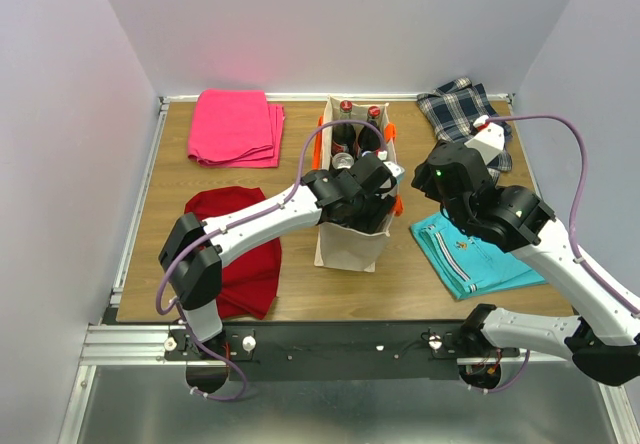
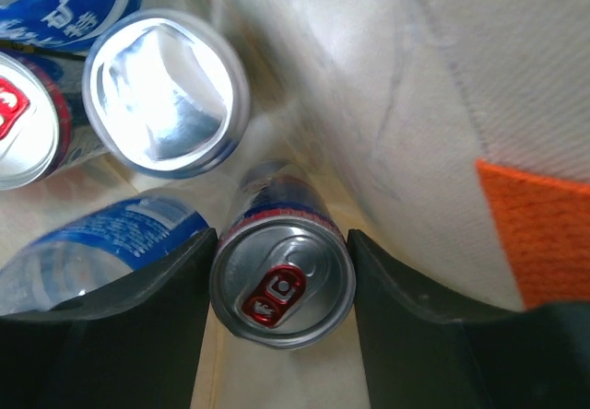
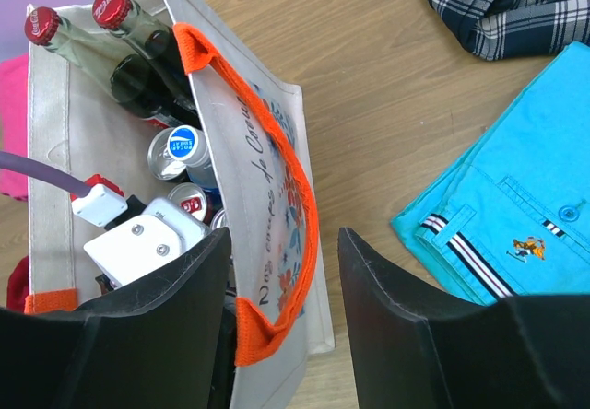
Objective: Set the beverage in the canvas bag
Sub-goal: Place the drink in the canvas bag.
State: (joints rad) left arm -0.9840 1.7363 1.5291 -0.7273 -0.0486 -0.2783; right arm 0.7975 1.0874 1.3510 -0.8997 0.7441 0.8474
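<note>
At left, down inside the tall cream canvas bag (image 1: 345, 249) with orange straps (image 3: 277, 123): left gripper (image 2: 281, 243), jaws opening around the upright silver red-tabbed drink can (image 2: 281, 285), low beside neighbouring cans (image 2: 166, 91). Looks like the set-down step. Next, probably: finish opening, lift straight out, clear of the straps. At right, beside the bag: right gripper (image 3: 284, 234), jaws apart, holding nothing.
</note>
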